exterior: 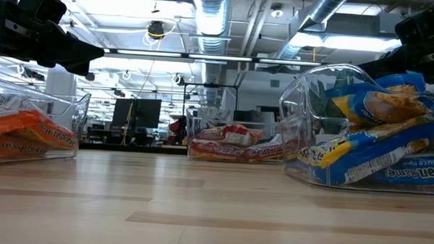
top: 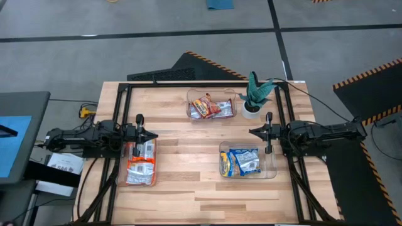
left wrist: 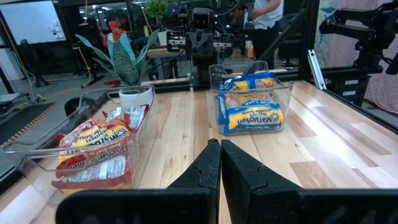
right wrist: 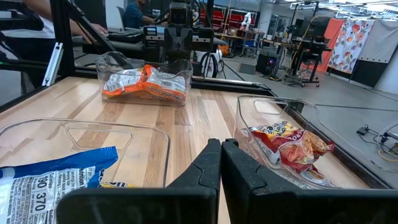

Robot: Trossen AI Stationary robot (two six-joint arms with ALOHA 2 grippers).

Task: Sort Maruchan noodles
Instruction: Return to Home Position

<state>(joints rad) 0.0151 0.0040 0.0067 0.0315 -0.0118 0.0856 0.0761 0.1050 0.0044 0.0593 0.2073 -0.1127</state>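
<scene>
A: Your grippers?
B: Your left gripper (left wrist: pixel 220 144) and right gripper (right wrist: pixel 221 144) have fingers pressed together, empty, at opposite sides of the table (top: pixel 188 144).
A: Noodles?
B: Orange packets (top: pixel 139 164) in the left bin (top: pixel 137 185), red packets (top: pixel 211 107) in the far bin (top: pixel 191 97), blue packets (top: pixel 244 161) in the right bin (top: pixel 269 164).

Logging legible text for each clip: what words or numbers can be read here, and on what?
"Maruchan" and "noodle soup", upside down: on the blue packet.
"190" and "370": on the white packet back.
Print on the red packets and the orange packets: too blurred to read.
</scene>
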